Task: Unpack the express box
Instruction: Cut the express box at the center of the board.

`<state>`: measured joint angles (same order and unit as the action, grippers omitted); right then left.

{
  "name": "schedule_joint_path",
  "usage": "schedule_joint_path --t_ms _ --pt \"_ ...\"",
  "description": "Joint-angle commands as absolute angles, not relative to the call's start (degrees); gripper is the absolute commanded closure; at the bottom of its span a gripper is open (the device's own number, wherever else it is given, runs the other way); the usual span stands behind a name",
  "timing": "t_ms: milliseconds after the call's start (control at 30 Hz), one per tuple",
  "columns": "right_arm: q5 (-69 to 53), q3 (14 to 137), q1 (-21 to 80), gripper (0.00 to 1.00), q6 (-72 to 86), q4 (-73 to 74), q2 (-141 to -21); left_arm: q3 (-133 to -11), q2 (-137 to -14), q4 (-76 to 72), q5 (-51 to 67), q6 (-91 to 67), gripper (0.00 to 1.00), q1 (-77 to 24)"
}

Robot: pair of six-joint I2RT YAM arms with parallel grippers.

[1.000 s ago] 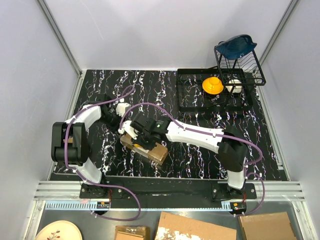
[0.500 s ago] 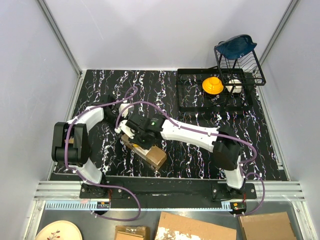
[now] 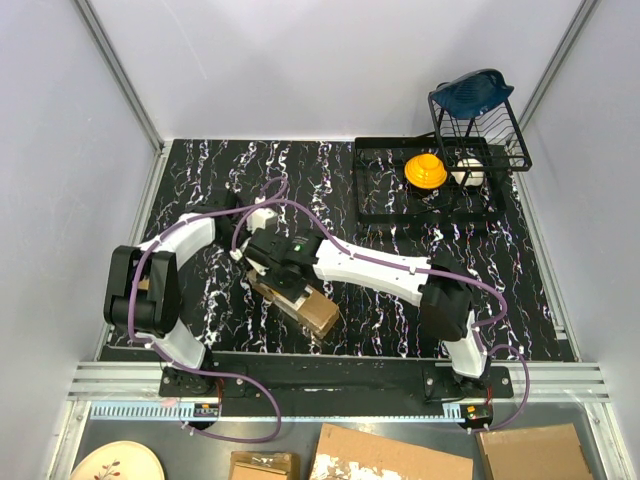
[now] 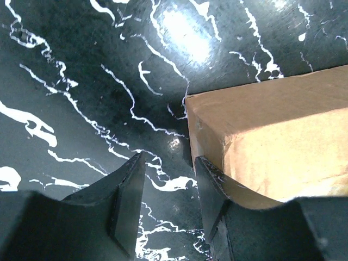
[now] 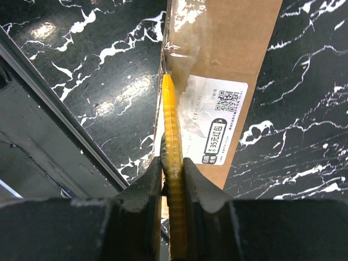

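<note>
While the right fingers (image 5: 145, 191) clamp the yellow knife (image 5: 173, 142) over the express box (image 5: 220, 60), along its taped long edge, the left fingers (image 4: 126, 204) stand half-spread (only bare tabletop (image 4: 81, 81) between) at its corner; any blade is indiscernible.

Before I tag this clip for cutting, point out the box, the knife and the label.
box (image 5: 231, 38): right wrist view, bare cardboard top.
knife (image 5: 171, 136): right wrist view, yellow ridged spine.
label (image 5: 215, 117): right wrist view, white middle.
</note>
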<state>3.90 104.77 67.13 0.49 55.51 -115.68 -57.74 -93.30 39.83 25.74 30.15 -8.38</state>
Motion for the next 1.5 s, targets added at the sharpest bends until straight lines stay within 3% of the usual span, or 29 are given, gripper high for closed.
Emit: schedule_joint_path --t_ms 0,767,1467 --pt "16.6 107.5 65.9 1.0 6.1 51.9 -118.0 -57.7 -91.3 49.1 31.6 29.0 0.54 -13.2" --pt "22.2 108.1 66.7 1.0 5.7 43.0 -119.6 -59.2 -96.5 53.7 33.0 33.2 0.55 -17.8" --pt "22.9 118.7 65.8 1.0 1.1 39.2 -126.6 -60.6 -97.2 57.7 35.1 35.8 0.55 -20.0"
